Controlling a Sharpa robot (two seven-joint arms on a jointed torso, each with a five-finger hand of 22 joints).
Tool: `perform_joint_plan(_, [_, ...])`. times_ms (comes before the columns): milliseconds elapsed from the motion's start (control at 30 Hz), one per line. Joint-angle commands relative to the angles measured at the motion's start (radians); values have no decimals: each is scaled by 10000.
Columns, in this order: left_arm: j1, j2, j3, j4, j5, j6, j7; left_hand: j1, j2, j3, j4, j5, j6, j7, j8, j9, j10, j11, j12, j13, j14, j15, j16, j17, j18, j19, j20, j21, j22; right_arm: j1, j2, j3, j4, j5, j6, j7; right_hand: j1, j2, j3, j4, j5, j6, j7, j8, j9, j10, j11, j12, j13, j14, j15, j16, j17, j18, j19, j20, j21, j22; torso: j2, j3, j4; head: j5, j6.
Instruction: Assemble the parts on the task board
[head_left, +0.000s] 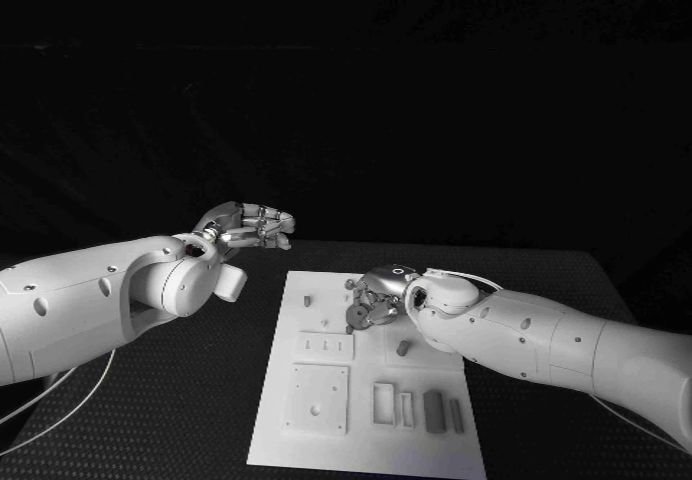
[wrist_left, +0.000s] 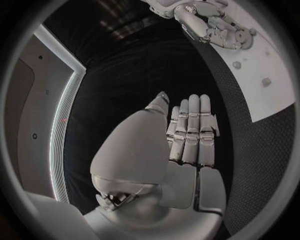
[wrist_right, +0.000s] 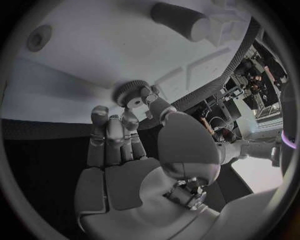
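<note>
While the left hand (head_left: 248, 226) hovers empty over the black tabletop (head_left: 173, 400) beyond the task board (head_left: 361, 400), fingers (wrist_left: 194, 125) straight and close together, the right hand (head_left: 378, 296) is on the board's far half, pinching a small grey toothed part (wrist_right: 132, 93) against it.

Right hand (head_left: 378, 298) over the task board (head_left: 332, 440); left hand (head_left: 248, 226) beyond its left edge.

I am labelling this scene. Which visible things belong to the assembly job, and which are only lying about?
Job:
task board
round gear-like part at the right hand
loose grey parts on the board
left hand, held off the board

Lying about:
black table
</note>
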Motion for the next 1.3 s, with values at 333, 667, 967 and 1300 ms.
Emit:
perform_joint_plan(333, [15,2,9,11,-40,8,117,-40,-72,-52,1,-58,-11,30,-56,18,6,33,-66,20,41,-1,-59,22,81,77,9,-41,17,-62,-24,-37,-50,-290,-992,-448,-33,379,170,-52,50,1170,227,162,145,41,-170,80,-131,162,-185,74,32,221,62,-17,105,173,-5,-4,-6,-6,23])
perform_joint_plan(667, [15,-2,9,5,-40,3,120,-40,-72,-52,2,-58,-11,31,-60,22,6,34,-72,23,43,-1,-65,27,81,79,10,-47,20,-30,-48,-31,86,-470,-1884,-566,-12,307,199,-60,49,1178,212,148,158,66,-190,77,-195,103,-212,46,-122,221,81,-43,123,171,-1,2,-13,-2,70])
perform_joint_plan(967, [15,-4,9,0,-40,-3,119,-38,-71,-51,1,-57,-11,31,-64,26,7,34,-76,26,45,-1,-69,31,81,81,10,-51,23,-29,0,-31,221,-702,-2319,-607,-82,205,193,-39,49,1153,218,111,159,87,-187,73,-257,114,-214,26,-181,221,107,-56,134,163,4,0,6,-21,87])
perform_joint_plan(1300, [15,38,10,-3,-40,4,122,-37,-73,-52,1,-58,-10,30,-68,31,7,35,-82,29,46,-1,-75,36,81,82,10,-57,27,-35,391,-32,-8,-935,-2326,-745,-83,143,221,-34,49,1107,232,66,153,99,-176,73,-303,100,-207,7,-261,221,124,-71,135,155,11,-8,9,-28,109])
